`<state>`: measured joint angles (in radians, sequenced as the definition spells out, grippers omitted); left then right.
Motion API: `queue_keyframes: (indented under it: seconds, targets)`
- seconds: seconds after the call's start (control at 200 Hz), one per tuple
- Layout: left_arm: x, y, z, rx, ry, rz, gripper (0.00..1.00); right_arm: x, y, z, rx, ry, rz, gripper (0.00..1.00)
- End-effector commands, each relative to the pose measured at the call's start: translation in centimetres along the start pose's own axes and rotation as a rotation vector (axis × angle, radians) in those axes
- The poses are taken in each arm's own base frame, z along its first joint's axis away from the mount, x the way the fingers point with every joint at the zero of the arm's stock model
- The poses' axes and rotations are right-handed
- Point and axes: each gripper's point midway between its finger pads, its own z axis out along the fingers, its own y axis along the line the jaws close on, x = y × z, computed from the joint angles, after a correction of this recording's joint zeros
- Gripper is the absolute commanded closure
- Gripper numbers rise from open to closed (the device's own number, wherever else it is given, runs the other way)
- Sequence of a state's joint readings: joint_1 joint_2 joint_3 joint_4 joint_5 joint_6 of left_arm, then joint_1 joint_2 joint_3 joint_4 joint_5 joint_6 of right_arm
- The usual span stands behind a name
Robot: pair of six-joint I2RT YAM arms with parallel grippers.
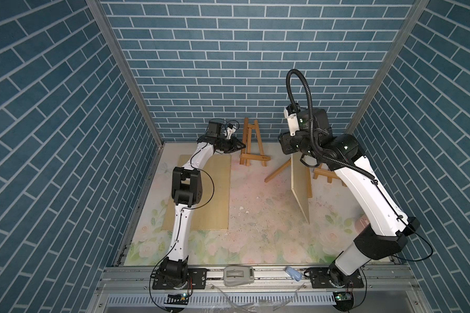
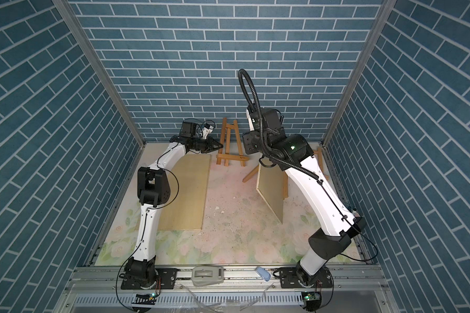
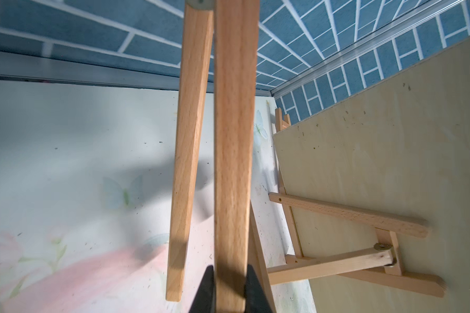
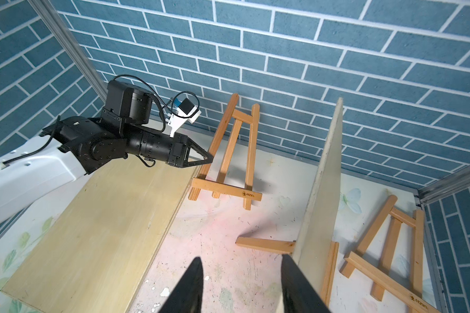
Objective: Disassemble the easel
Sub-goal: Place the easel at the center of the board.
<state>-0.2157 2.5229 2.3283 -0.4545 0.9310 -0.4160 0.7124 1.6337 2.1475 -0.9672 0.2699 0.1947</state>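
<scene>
Several upright wooden easels (image 4: 225,189) | left fingers (image 3: 205,295) clamp leg (image 3: 232,162) | right fingers (image 4: 190,287) apart, empty

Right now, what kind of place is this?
Probably a robot test cell, not a real room: printed brick panels on aluminium posts, a floral mat, left arm and right arm bolted to a metal rail.

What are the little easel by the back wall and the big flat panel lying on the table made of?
Easel: apparently bare light wood, visible grain, smooth matte finish. Flat panel: probably thin plywood, pale yellowish and matte with faint grain and dark specks; exact type unclear.
</scene>
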Motion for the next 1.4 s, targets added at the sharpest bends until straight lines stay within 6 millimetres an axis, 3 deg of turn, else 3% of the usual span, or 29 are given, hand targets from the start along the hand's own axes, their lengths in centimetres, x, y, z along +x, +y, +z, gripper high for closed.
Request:
queue_keyframes:
  seconds: [0.0, 0.24, 0.665, 1.11, 1.306, 1.396]
  targets:
    - [1.0, -0.9, 1.0, 0.080, 0.053, -0.041, 1.00, 0.2, -1.2, -0.9, 0.041, 0.005, 0.020, 0.53]
    - [3.4, 1.2, 3.2, 0.151, 0.133, -0.180, 1.00, 0.7, -1.3, -0.2, 0.044, 0.025, 0.024, 0.53]
    - [7.0, 5.0, 5.2, 0.092, 0.217, -0.295, 1.00, 1.3, -1.1, 0.2, 0.033, 0.044, 0.028, 0.53]
    - [6.7, 6.7, 5.1, 0.015, 0.188, -0.291, 0.62, 2.0, -1.4, -0.2, 0.038, 0.043, 0.033, 0.53]
    - [5.8, 7.0, 4.6, 0.006, 0.161, -0.279, 0.41, 2.3, -1.5, -0.1, 0.043, 0.049, 0.030, 0.53]
    - [5.2, 6.7, 4.3, 0.002, 0.145, -0.261, 0.40, 2.4, -1.6, -0.2, 0.043, 0.047, 0.029, 0.53]
